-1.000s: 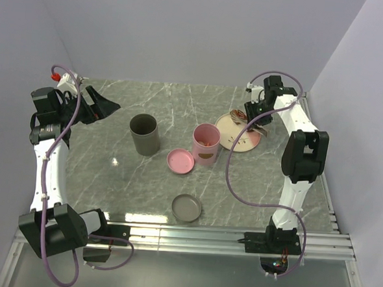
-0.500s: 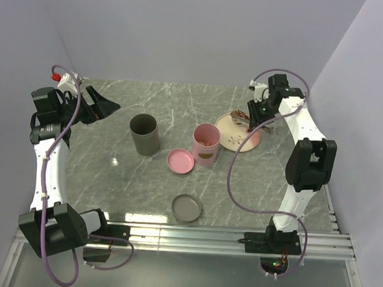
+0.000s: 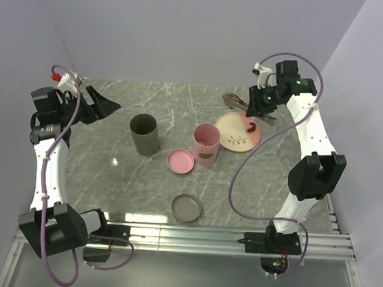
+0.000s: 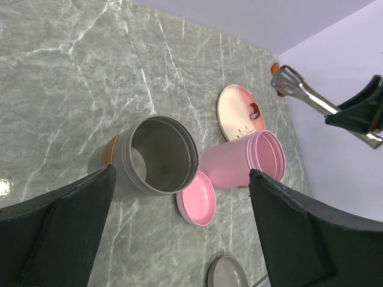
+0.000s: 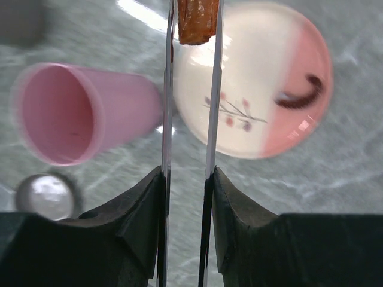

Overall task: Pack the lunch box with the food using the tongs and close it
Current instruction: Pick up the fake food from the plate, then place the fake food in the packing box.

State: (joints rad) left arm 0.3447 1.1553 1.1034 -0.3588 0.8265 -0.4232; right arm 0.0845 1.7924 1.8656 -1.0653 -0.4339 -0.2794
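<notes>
My right gripper [image 5: 187, 176] is shut on the slim grey tongs [image 5: 168, 89]. Their tips pinch a reddish-brown piece of food [image 5: 196, 21]. In the top view the right gripper [image 3: 259, 102] holds the tongs [image 3: 236, 99] above the plate's back edge. Another curved piece of food [image 3: 252, 128] lies on the plate [image 3: 234, 138]. The pink lunch box [image 3: 206, 144] stands open just left of the plate, its round pink lid [image 3: 180, 161] on the table beside it. My left gripper [image 3: 96, 105] hangs open and empty at the far left, well away from the lunch box [image 4: 242, 164].
A grey canister [image 3: 144, 134] stands open left of the lunch box. Its grey lid [image 3: 187, 208] lies near the table's front edge. The side walls stand close behind both arms.
The right arm has lifted the tongs off the plate and drawn them toward the back, with a piece of food between the tips. The left arm has not moved.
</notes>
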